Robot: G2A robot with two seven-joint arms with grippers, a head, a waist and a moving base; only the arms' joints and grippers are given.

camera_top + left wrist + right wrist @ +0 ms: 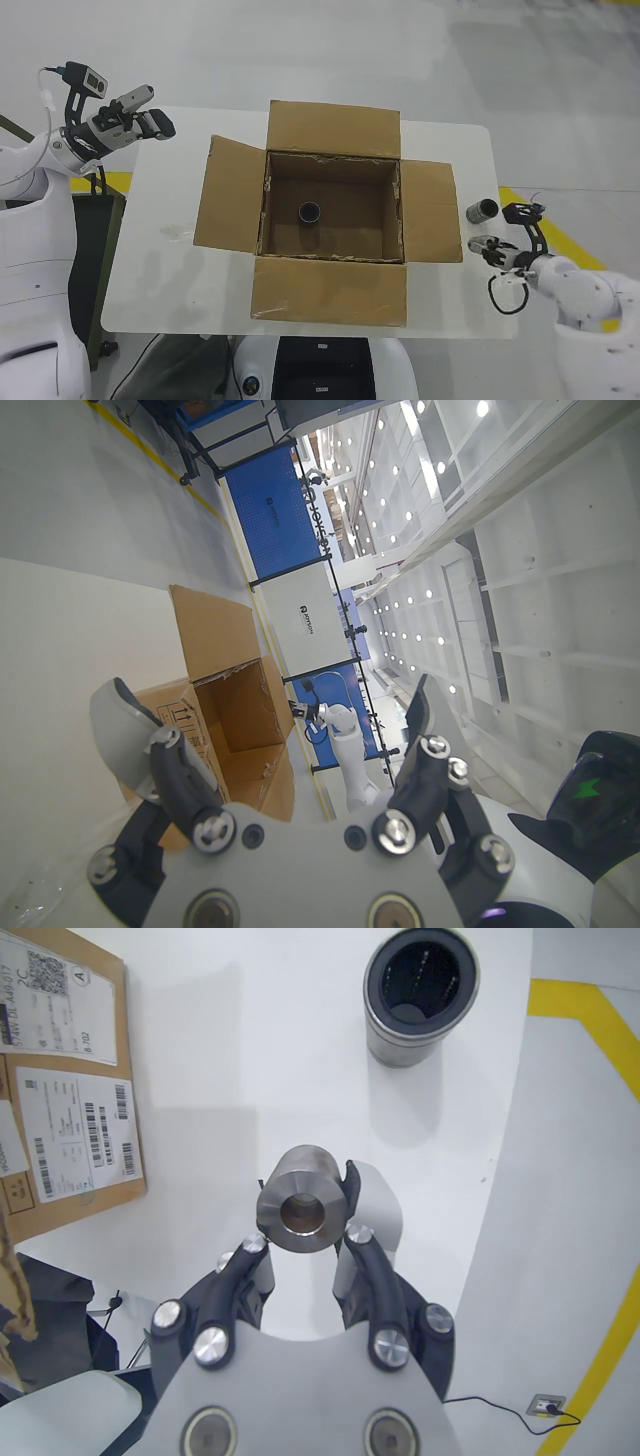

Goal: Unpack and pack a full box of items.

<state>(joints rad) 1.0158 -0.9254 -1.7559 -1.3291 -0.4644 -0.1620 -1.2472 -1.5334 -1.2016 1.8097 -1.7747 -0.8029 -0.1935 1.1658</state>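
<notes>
An open cardboard box (pixel 331 220) sits mid-table with its flaps spread out; it also appears in the left wrist view (pixel 235 710). One dark ring-shaped part (pixel 310 212) lies on its floor. My right gripper (pixel 484 247) (pixel 304 1200) is over the table just right of the box, shut on a plain steel sleeve (pixel 302 1198) held end-on. A second, ribbed metal cylinder (pixel 481 210) (pixel 417 998) lies on the table a little beyond it. My left gripper (pixel 160 124) (pixel 270 720) hangs open and empty above the table's far left corner.
The white table (pixel 180 290) has bare surface left of the box and in front of it. The box's right side wall carries printed labels. The table's right edge (pixel 505 1128) runs close to the ribbed cylinder, with yellow floor tape (pixel 585 1008) beyond it.
</notes>
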